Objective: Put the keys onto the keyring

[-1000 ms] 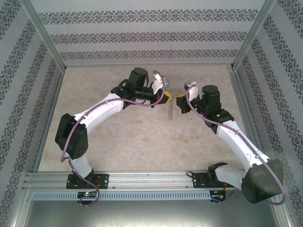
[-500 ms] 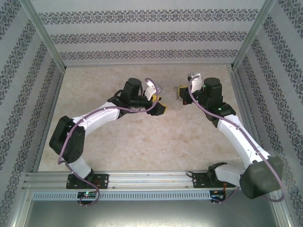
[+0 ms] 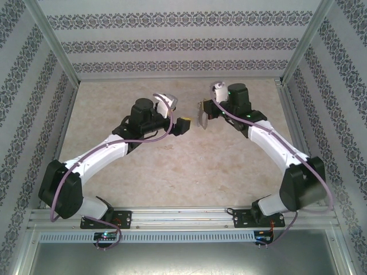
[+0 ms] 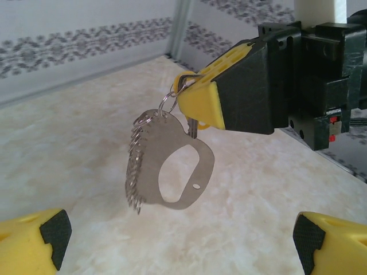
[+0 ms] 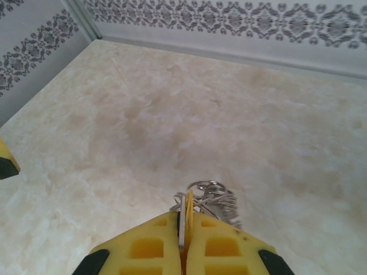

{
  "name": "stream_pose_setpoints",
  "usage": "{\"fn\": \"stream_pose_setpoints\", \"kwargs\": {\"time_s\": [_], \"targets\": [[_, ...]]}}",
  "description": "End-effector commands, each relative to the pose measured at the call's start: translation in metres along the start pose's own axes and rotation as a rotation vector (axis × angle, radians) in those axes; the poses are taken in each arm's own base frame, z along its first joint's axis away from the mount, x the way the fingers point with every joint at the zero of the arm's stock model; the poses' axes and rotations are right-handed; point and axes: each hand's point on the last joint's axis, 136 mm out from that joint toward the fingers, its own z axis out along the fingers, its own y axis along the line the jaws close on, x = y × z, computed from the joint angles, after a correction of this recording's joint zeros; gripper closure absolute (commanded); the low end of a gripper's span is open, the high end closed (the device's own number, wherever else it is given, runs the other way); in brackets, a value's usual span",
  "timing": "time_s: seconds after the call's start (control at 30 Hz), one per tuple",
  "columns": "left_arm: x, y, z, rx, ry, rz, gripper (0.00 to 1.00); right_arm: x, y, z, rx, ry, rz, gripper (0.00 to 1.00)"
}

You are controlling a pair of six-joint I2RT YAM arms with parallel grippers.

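- Closed tight on the top of the keyring (image 4: pixel 163 140): right gripper (image 4: pixel 195 97), yellow fingertips pressed together with only thin metal between them.
- Hanging free from that grip, above the marbled worktop (image 4: pixel 86 172) and touching nothing else: a flat grey metal loop with an oval opening, tilted a little, with a small hole near its lower edge.
- Down the loop's left side in the left wrist view: a short chain of little silvery rings (image 4: pixel 135 172), bunched close against the metal.
- At the very top, just under the fingertips: one small wire ring (image 4: pixel 168 102) joining loop and chain.
- Just beneath the right gripper's lower fingertip, beside the loop's top: a short dark metal end, probably the key (image 4: pixel 192 127). Head hidden in the grip, so cannot tell whether threaded on the ring or merely held against it.
- Spread wide and holding nothing: left gripper (image 4: pixel 180 234), black pads at the bottom corners of its own wrist view, keyring ahead of it and between the two pads, clearly apart from both.
- From above: both grippers facing each other over the far middle of the worktop, near but not touching, patterned walls (image 3: pixel 172 46) around.
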Motion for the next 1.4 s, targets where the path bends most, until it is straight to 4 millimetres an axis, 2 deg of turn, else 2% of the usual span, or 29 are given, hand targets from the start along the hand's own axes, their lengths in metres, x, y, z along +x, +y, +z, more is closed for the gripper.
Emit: {"fn": "stream_pose_setpoints", "kwargs": {"time_s": [0.0,0.13,0.23,0.33,0.47,0.63,0.77,1.03,1.37], "targets": [[-0.013,0.024,-0.015,-0.121,-0.060,-0.021,0.00,-0.033,0.018,0.020,-0.054,-0.061,-0.014,1.00],[-0.015,0.034,-0.023,-0.151,-0.068,-0.035,0.00,-0.045,0.026,0.054,-0.099,-0.052,0.002,1.00],[-0.016,0.037,-0.027,-0.160,-0.067,-0.034,0.00,-0.046,0.026,0.075,-0.114,-0.039,0.023,1.00],[-0.017,0.038,-0.029,-0.164,-0.066,-0.037,0.00,-0.033,0.016,0.092,-0.100,-0.012,0.044,1.00],[-0.018,0.040,-0.029,-0.173,-0.065,-0.041,0.00,-0.001,0.001,0.105,-0.080,0.043,0.088,1.00],[-0.019,0.041,-0.029,-0.177,-0.068,-0.052,0.00,0.042,-0.009,0.108,-0.068,0.108,0.133,1.00],[-0.020,0.040,-0.027,-0.168,-0.069,-0.062,0.00,0.066,-0.011,0.104,-0.059,0.139,0.158,1.00],[-0.021,0.036,-0.026,-0.147,-0.070,-0.071,0.00,0.110,-0.018,0.095,-0.030,0.220,0.190,1.00],[-0.023,0.035,-0.026,-0.139,-0.045,-0.081,0.00,0.157,-0.012,0.096,-0.034,0.325,0.235,1.00]]}}
